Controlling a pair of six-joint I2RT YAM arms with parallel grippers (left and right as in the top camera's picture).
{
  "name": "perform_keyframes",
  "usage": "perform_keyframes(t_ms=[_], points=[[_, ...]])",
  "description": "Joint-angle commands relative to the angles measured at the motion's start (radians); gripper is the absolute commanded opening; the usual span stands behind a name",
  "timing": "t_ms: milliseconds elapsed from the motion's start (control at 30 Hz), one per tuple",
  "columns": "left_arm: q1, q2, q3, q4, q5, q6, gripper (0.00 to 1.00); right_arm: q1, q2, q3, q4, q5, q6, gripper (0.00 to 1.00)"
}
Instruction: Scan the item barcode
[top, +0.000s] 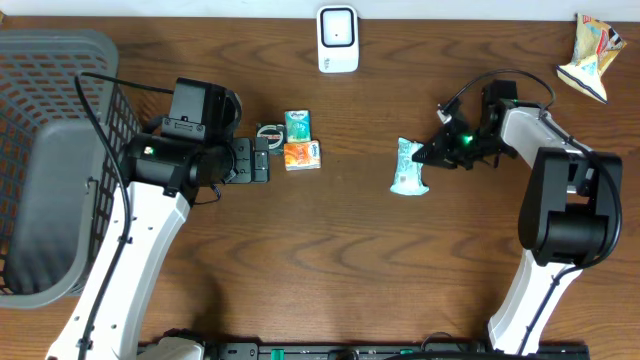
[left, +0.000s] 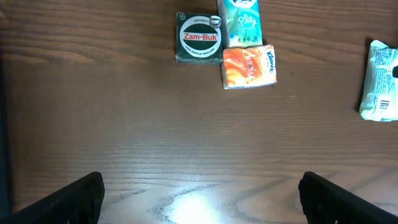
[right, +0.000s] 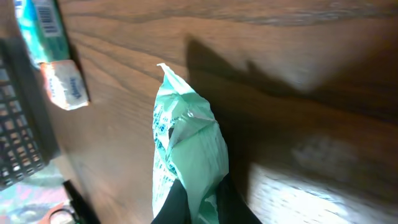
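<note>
Packet (right: 186, 137) sits pinched in closed right tool (right: 200, 205).

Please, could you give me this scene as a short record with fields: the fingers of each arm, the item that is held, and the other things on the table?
left fingers: open, holding nothing, over the table near the Zam-Buk tin
right fingers: shut on one end of the pale green packet
barcode: on the packet, seen in the left wrist view
scanner: white, at the far edge, apart from the packet
other items: green tissue pack and orange tissue pack beside the tin; snack bag far right; grey basket left
</note>
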Motion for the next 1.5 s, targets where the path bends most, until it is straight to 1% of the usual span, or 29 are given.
perform_keyframes(t_ms=[0,100,200,300,367,400,433,467,567,633,733,900,1067,1100,1133,1267,1300,1333,1467], points=[[0.001,-0.006,0.011,0.0,-0.005,0.006,0.98,-0.004,-0.01,0.062,-0.011,-0.071,0.023,0.01],[0.001,-0.006,0.011,0.0,-0.005,0.006,0.98,0.001,-0.054,0.103,-0.027,0.013,0.08,0.01],[0.001,-0.006,0.011,0.0,-0.005,0.006,0.97,0.027,-0.121,0.122,-0.044,0.236,0.145,0.01],[0.001,-0.007,0.011,0.0,-0.005,0.006,0.98,0.081,-0.192,0.122,-0.068,0.56,0.211,0.01],[0.001,-0.006,0.011,0.0,-0.005,0.006,0.98,0.139,-0.227,0.122,-0.089,0.829,0.287,0.01],[0.001,-0.006,0.011,0.0,-0.005,0.006,0.98,0.163,-0.234,0.122,-0.095,0.926,0.315,0.01],[0.001,-0.006,0.011,0.0,-0.005,0.006,0.98,0.226,-0.239,0.122,-0.108,1.16,0.369,0.01],[0.001,-0.006,0.011,0.0,-0.005,0.006,0.98,0.264,-0.238,0.121,-0.116,1.286,0.394,0.01],[0.001,-0.006,0.011,0.0,-0.005,0.006,0.98,0.362,-0.222,0.113,-0.127,1.539,0.445,0.01],[0.001,-0.006,0.011,0.0,-0.005,0.006,0.98,0.42,-0.206,0.112,-0.125,1.626,0.454,0.01],[0.001,-0.007,0.011,0.0,-0.005,0.006,0.98,0.489,-0.16,0.112,-0.102,1.666,0.454,0.01],[0.001,-0.007,0.011,0.0,-0.005,0.006,0.98,0.552,-0.04,0.112,-0.107,1.667,0.512,0.01],[0.001,-0.007,0.011,0.0,-0.005,0.006,0.98,0.592,0.001,0.112,-0.108,1.576,0.517,0.01],[0.001,-0.006,0.011,0.0,-0.005,0.006,0.98,0.61,-0.001,0.115,-0.106,1.521,0.517,0.13],[0.001,-0.006,0.011,0.0,-0.005,0.006,0.98,0.617,-0.003,0.118,-0.105,1.49,0.517,0.22],[0.001,-0.007,0.011,0.0,-0.005,0.006,0.98,0.642,-0.003,0.142,-0.108,1.315,0.516,0.24],[0.001,-0.006,0.011,0.0,-0.005,0.006,0.98,0.646,-0.003,0.149,-0.108,1.275,0.516,0.27],[0.001,-0.007,0.011,0.0,-0.005,0.006,0.98,0.648,-0.003,0.157,-0.108,1.24,0.515,0.31],[0.001,-0.007,0.011,0.0,-0.005,0.006,0.98,0.649,-0.004,0.223,-0.149,1.167,0.505,0.33]])
